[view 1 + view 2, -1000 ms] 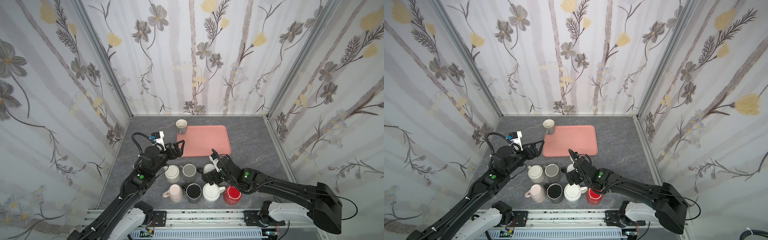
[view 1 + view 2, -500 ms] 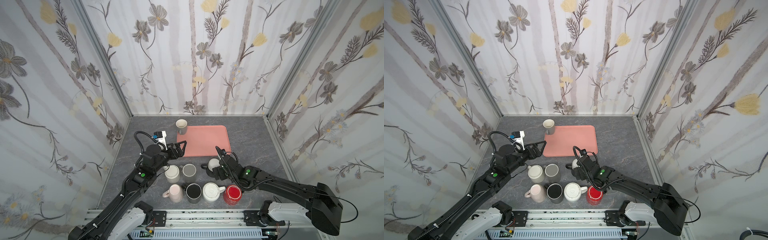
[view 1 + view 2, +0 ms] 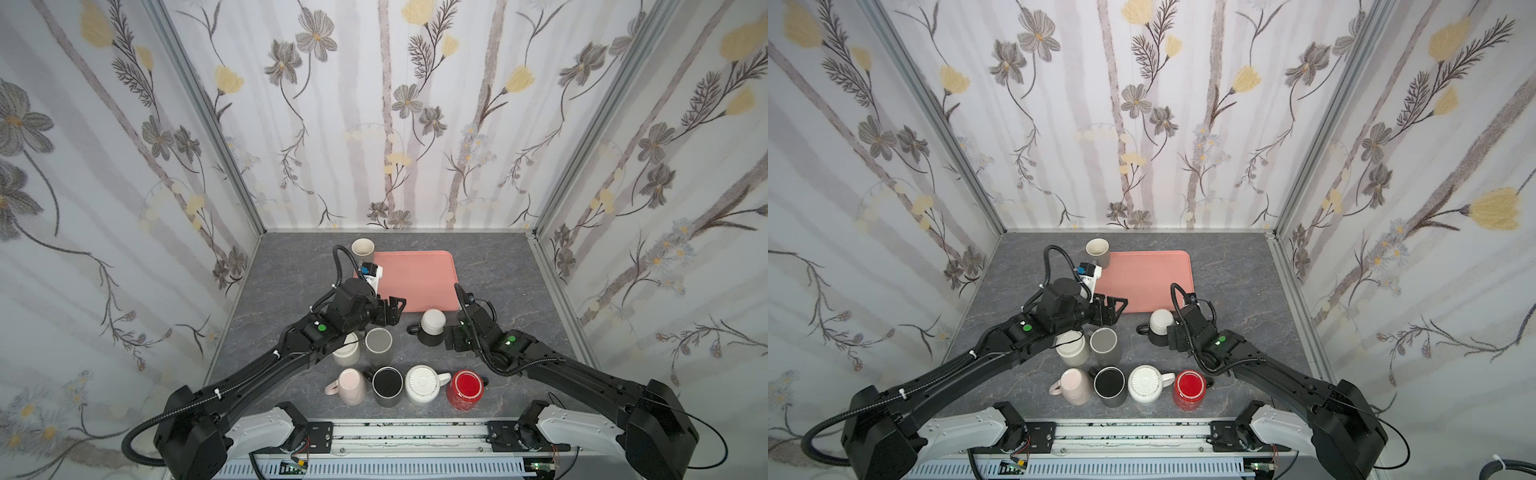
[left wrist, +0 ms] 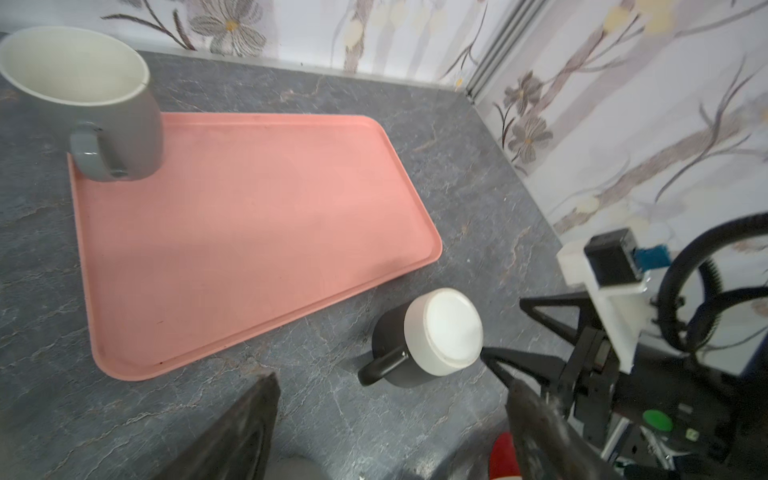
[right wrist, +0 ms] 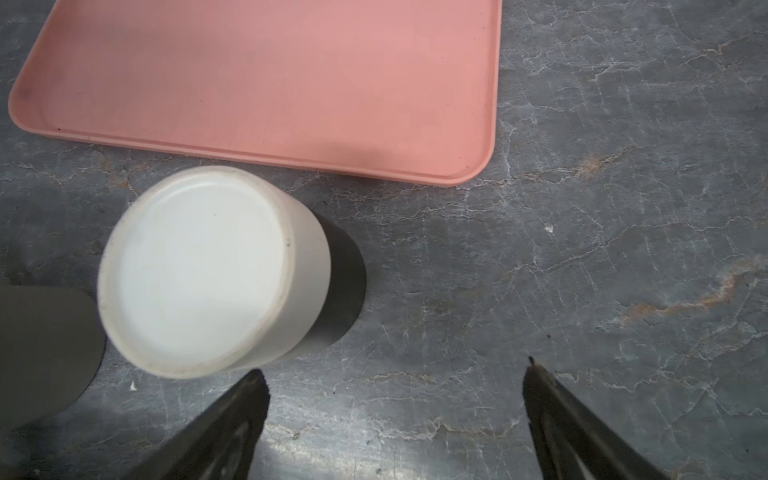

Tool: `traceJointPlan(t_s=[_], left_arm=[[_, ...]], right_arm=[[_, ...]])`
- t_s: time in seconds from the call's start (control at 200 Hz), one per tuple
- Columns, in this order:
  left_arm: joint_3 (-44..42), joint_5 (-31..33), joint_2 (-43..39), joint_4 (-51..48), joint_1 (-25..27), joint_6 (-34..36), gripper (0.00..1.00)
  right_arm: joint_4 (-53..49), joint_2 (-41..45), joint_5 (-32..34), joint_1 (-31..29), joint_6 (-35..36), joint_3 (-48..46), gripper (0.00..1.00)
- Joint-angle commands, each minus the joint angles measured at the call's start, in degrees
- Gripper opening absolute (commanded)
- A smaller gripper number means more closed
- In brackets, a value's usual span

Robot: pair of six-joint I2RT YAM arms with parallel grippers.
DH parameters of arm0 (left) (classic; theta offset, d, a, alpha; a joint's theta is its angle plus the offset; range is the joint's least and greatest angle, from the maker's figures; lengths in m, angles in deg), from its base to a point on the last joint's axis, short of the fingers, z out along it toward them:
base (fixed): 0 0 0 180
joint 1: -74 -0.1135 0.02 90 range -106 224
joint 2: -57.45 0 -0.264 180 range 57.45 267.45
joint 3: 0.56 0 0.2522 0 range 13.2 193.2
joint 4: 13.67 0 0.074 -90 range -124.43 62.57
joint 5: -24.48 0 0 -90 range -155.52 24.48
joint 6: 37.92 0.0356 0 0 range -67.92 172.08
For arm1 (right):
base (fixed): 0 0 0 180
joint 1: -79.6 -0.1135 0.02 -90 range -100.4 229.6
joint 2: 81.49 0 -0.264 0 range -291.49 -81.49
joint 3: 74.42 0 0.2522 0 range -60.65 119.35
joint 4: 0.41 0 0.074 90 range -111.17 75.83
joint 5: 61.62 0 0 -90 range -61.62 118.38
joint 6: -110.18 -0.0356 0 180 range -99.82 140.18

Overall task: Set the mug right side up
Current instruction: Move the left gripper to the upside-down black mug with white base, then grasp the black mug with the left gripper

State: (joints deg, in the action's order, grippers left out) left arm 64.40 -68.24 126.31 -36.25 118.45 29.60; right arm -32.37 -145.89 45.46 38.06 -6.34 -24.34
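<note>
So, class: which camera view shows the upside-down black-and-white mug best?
The left wrist view: the mug shows white base, black wall and handle together. The right wrist view shows the mug bigger, handle hidden. In both top views the mug is small but whole.

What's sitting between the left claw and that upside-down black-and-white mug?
Nothing: only bare grey tabletop separates the left claw from the upside-down mug, seen in both top views and the left wrist view.

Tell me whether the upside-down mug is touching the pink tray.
Apart. The left wrist view shows a strip of bare grey table between the upside-down mug and the pink tray.
</note>
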Motion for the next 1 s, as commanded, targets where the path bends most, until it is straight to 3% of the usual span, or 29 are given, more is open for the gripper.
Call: traceJointPlan(t_s=[0.0, 0.24, 0.545, 0.769, 0.994], left_arm=[[3.1, 4.2, 4.9, -6.0, 2.7, 5.8, 0.81], [10.6, 6.3, 16.8, -11.2, 9.1, 10.2, 0.77], [14.1, 11.1, 26.6, -11.7, 11.2, 9.5, 0.64], [14.4, 11.6, 29.8, -9.7, 11.4, 9.9, 0.69], [13.8, 6.5, 31.6, -6.9, 11.7, 9.9, 0.73]], right_arm=[[2.5, 2.1, -1.5, 1.2, -0.4, -0.8, 0.95], [5.2, 6.6, -2.8, 2.9, -0.4, -1.9, 0.95], [5.6, 12.0, -3.8, 5.9, 0.7, -1.2, 0.95], [5.8, 14.1, -5.5, 7.6, 0.9, -1.0, 0.96], [5.8, 15.3, -6.0, 8.2, 1.1, -1.4, 0.96]])
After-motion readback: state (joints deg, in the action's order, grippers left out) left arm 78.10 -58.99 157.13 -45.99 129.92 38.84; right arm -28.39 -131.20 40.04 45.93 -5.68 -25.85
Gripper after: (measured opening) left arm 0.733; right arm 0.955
